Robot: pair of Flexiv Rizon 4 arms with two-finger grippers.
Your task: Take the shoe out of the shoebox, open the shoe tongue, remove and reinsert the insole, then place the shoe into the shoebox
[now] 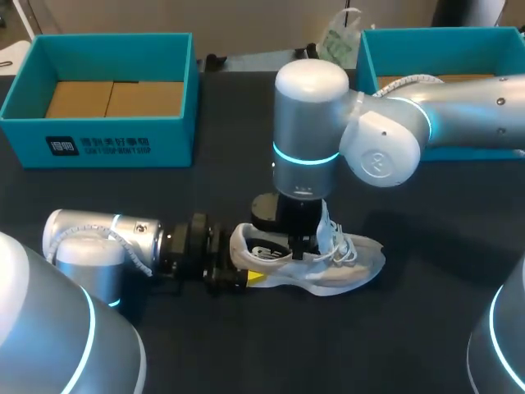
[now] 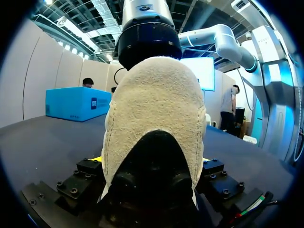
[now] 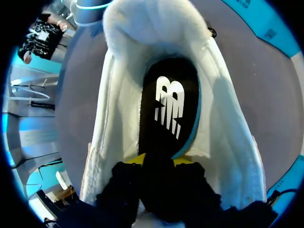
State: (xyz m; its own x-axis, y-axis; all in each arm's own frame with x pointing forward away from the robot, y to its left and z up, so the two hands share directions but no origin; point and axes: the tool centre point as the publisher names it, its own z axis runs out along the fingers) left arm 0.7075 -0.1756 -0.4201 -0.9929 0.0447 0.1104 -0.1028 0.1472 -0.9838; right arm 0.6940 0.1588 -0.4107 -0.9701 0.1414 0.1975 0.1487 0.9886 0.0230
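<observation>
My left gripper (image 2: 151,164) clamps the shoe (image 1: 344,263) by the heel, my right gripper (image 3: 159,164) pinches the insole (image 3: 168,104); next, I think, lift it out.

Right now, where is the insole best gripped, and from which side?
The insole by its exposed edge, from above through the opening: the shoe sits upright, opening upward, and the left end effector holds its heel end.

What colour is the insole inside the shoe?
The insole in the shoe is black with a white mark and teal edge; right wrist view shows it best.
</observation>
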